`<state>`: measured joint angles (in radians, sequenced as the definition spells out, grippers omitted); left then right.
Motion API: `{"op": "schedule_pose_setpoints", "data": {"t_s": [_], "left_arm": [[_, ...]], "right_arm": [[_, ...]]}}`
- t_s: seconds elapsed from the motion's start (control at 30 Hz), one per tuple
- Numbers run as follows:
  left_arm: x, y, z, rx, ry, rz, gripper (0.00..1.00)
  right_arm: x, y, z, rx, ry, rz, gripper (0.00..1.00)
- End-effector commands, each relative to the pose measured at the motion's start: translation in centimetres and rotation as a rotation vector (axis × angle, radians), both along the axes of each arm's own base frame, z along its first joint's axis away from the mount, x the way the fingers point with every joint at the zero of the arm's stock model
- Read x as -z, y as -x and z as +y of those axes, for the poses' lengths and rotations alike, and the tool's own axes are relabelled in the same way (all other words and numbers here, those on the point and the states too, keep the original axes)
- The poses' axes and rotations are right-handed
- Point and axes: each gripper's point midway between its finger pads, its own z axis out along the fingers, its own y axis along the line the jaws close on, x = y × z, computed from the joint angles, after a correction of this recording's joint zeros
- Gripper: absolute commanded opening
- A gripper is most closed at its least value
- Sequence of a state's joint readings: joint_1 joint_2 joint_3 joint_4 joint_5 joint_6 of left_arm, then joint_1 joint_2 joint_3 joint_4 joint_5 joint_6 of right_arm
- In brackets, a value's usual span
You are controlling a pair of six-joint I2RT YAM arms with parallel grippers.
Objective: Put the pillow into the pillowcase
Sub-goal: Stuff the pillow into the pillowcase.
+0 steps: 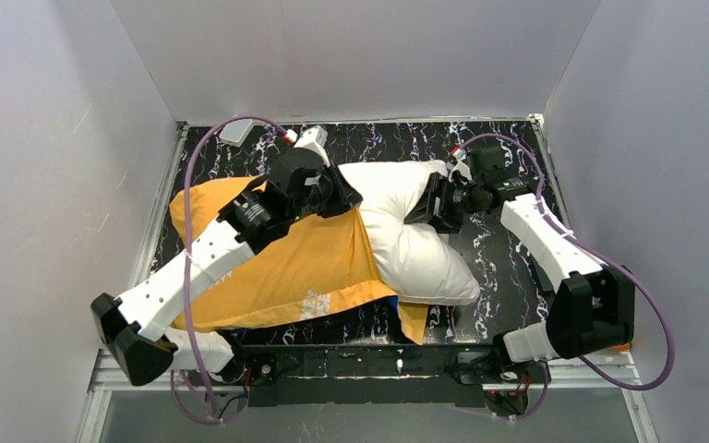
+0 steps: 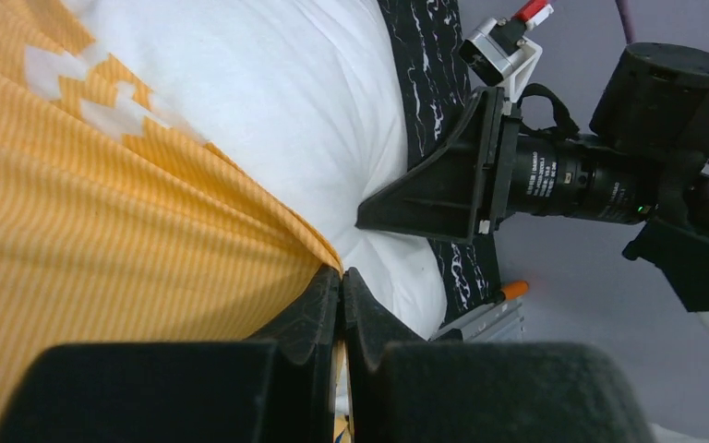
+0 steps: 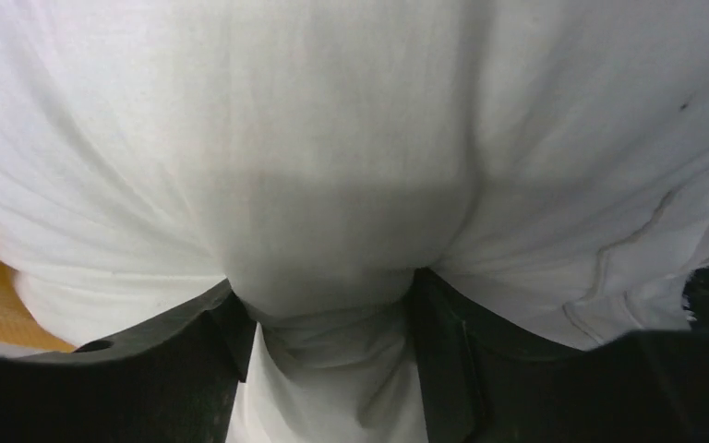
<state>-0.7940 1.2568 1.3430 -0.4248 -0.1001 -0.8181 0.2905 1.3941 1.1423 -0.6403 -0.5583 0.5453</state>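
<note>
A plump white pillow (image 1: pixel 415 245), likely soft and light, lies on the black counter (image 1: pixel 508 268), its left half inside the thin orange-yellow pillowcase (image 1: pixel 286 268). The case's hem looks the best hold. The left end effector (image 2: pixel 342 277), arm stretched forward, is clenched there. The right end effector (image 1: pixel 427 208), arm bent inward, grasps a thick pillow fold.

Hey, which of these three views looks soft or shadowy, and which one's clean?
Top external: evenly lit and sharp, shadows faint. Left wrist: its own jaws are a dark blur up close, while the pillowcase stripes are crisp. Right wrist: the pillow fills the frame, soft, with a grey shadow patch mid-frame.
</note>
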Motion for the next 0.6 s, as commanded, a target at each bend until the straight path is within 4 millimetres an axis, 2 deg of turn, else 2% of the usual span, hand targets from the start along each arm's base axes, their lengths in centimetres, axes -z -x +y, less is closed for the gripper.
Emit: {"op": "schedule_pose_setpoints", "data": {"t_s": [0.0, 0.1, 0.23, 0.33, 0.43, 0.5, 0.57], "left_arm": [[-7.3, -0.5, -6.1, 0.158, 0.267, -0.052, 0.0], [-9.6, -0.6, -10.4, 0.272, 0.357, 0.008, 0.0], [-14.4, 1.1, -16.6, 0.47, 0.475, 0.03, 0.0], [-17.5, 2.9, -19.8, 0.547, 0.563, 0.045, 0.0], [-19.5, 4.7, -21.5, 0.6, 0.637, 0.072, 0.0], [-20.0, 5.9, -22.0, 0.631, 0.652, 0.068, 0.0], [-19.5, 6.2, -21.0, 0.609, 0.616, 0.063, 0.0]], "right_arm": [[-4.2, 0.1, 4.0, -0.089, -0.273, -0.037, 0.52], [-6.9, 0.0, 6.2, -0.129, -0.413, -0.079, 0.29], [-9.5, 0.8, 9.5, -0.185, -0.563, -0.112, 0.02], [-11.6, 1.6, 11.8, -0.252, -0.642, -0.173, 0.01], [-13.3, 1.5, 12.7, -0.255, -0.711, -0.21, 0.01], [-13.1, 1.1, 12.8, -0.241, -0.712, -0.196, 0.01], [-12.0, 0.8, 12.8, -0.229, -0.669, -0.179, 0.01]]}}
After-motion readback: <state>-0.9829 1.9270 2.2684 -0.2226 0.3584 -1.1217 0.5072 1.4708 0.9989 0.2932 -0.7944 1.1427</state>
